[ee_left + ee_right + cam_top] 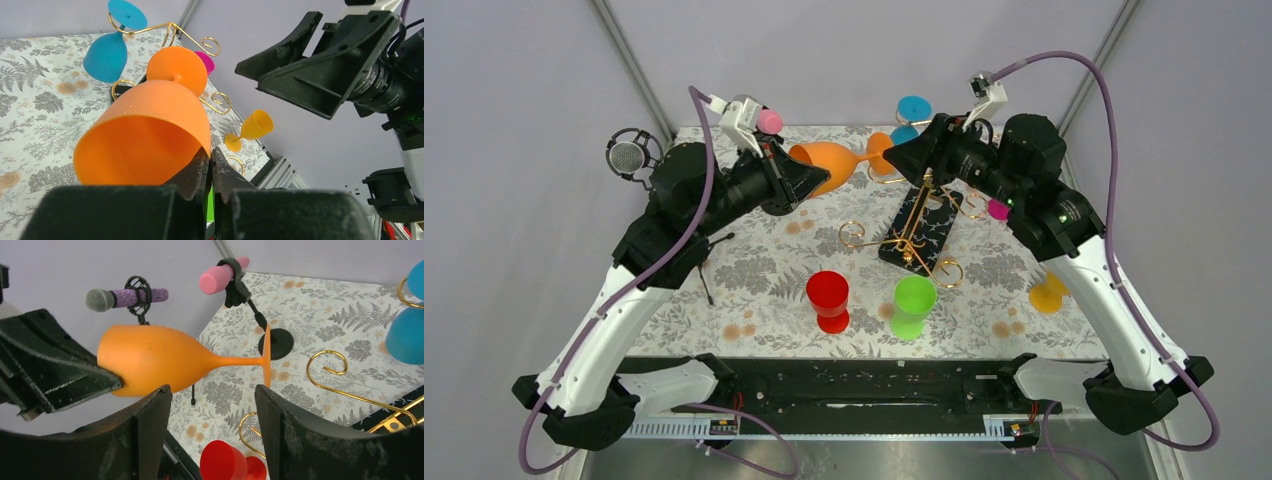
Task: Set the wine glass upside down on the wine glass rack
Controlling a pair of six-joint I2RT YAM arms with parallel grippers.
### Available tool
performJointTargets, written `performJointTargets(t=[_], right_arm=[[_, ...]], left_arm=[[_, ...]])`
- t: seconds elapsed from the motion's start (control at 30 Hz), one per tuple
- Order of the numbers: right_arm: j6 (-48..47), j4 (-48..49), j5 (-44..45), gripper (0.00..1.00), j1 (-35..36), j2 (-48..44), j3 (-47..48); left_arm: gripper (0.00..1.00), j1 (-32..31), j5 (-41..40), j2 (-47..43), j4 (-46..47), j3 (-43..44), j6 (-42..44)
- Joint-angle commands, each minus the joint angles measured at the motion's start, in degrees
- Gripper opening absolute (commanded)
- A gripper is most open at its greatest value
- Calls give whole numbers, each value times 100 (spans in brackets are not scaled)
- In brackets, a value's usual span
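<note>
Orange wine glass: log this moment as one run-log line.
left gripper shut on orange wine glass rim; right gripper open near stem; wine glass rack not reached

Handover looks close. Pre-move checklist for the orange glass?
1. Left gripper shut on glass rim: ok.
2. Right gripper open: ok.
3. Stem between right fingers: not ok, it lies beyond the tips.
4. Glass upside down: not ok, it lies level.
5. Free arm on rack: ok, near loops are bare.
6. Rack steady: cannot tell.
</note>
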Motion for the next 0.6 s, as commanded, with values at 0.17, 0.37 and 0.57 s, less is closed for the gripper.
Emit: performJointTargets(t=[0.17, 0.37, 0.57], right_arm=[[-94, -169, 747, 64, 40, 287, 221], [-340, -308, 680, 55, 42, 555, 316], [-550, -92, 800, 30, 42, 471, 10]], left_arm=[[0, -127, 185, 102, 376, 368, 354], [0, -128, 329, -48, 691, 73, 306], [0, -124, 671, -126, 1004, -258, 169]])
